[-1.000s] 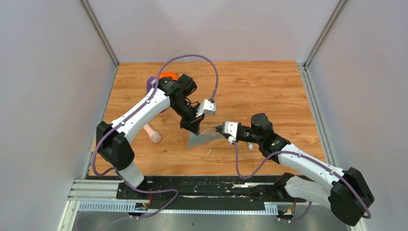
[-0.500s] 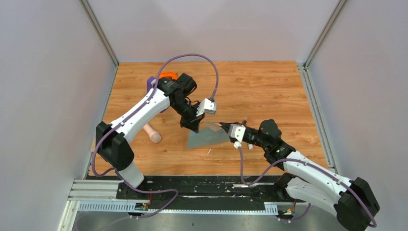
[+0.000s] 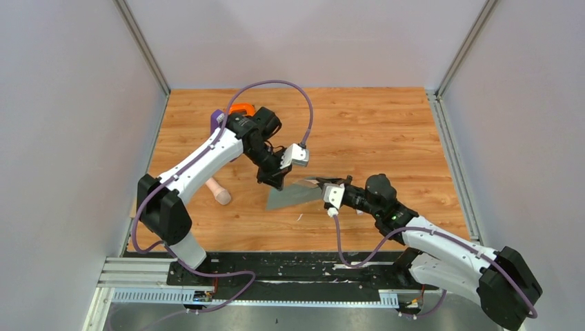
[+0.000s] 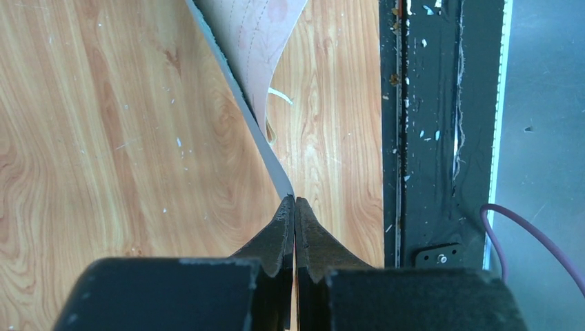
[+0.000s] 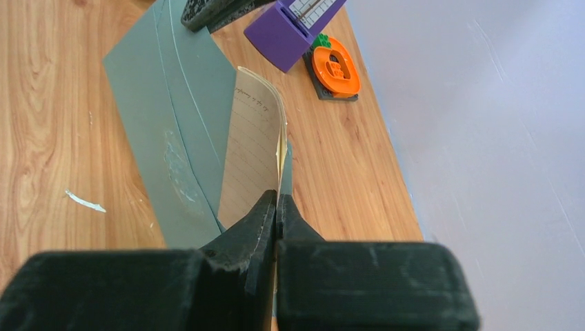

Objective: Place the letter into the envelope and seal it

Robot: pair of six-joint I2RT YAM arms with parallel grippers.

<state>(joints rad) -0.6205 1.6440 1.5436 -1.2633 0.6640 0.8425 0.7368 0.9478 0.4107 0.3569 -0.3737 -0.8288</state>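
The grey-teal envelope (image 3: pixel 295 196) hangs tilted over the wooden table, between my two grippers. My left gripper (image 3: pixel 278 184) is shut on its upper left corner. In the left wrist view the envelope's thin edge (image 4: pixel 238 96) runs up from the shut fingertips (image 4: pixel 294 201), with the pale letter (image 4: pixel 265 34) beyond it. My right gripper (image 3: pixel 323 185) is shut on the near edge of the lined beige letter (image 5: pixel 252 152). That sheet stands against the envelope's grey face (image 5: pixel 172 124). A narrow grey strip (image 5: pixel 285 172) lies against its other side at the jaws (image 5: pixel 277 200).
A pinkish cylinder (image 3: pixel 219 191) lies on the table left of the envelope. A purple block (image 3: pixel 216 119) and an orange piece (image 3: pixel 241 108) sit at the back left, under my left arm. A small white paper scrap (image 5: pixel 86 201) lies near the envelope.
My right wrist swung right, then came back a little left, still gripping. The envelope's right end has turned slightly between the grippers. My left arm has barely moved.
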